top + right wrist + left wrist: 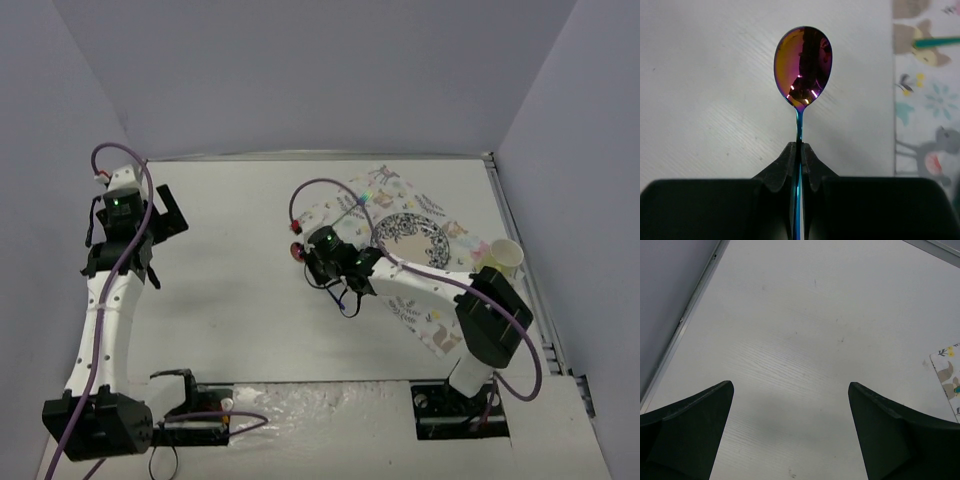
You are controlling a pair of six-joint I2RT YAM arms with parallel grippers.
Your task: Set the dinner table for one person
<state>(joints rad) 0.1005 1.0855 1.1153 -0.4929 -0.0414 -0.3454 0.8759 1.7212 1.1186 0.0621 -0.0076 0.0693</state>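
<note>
A patterned plate (412,236) lies on the pastel animal-print cloth (390,182), 1 pale cup (505,257) just beside its right edge.

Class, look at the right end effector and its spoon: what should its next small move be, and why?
Probably shift the spoon right, onto the cloth beside the plate. The right end effector is shut on the spoon's handle, the bowl hangs over bare table just left of the cloth, and the plate already sits on the cloth.
</note>
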